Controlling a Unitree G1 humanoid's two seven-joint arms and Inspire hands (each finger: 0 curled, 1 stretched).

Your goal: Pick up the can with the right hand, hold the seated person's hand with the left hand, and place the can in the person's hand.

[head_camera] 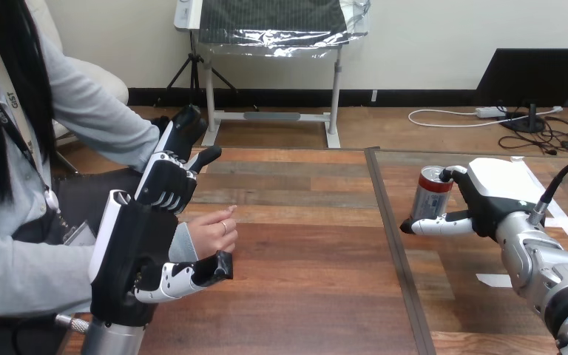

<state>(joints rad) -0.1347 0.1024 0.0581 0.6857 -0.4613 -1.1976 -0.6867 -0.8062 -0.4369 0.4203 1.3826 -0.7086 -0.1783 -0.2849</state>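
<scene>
- The silver metal can with a red top band stands upright right of the frame's centre, clasped by the right robot hand, whose thumb crosses its lower front.
- The person's hand, fingers loosely curled, sits lower left of centre, its wrist behind the left robot hand.

Glossy metal can; matt wood-plank table; silver metal forearm
</scene>
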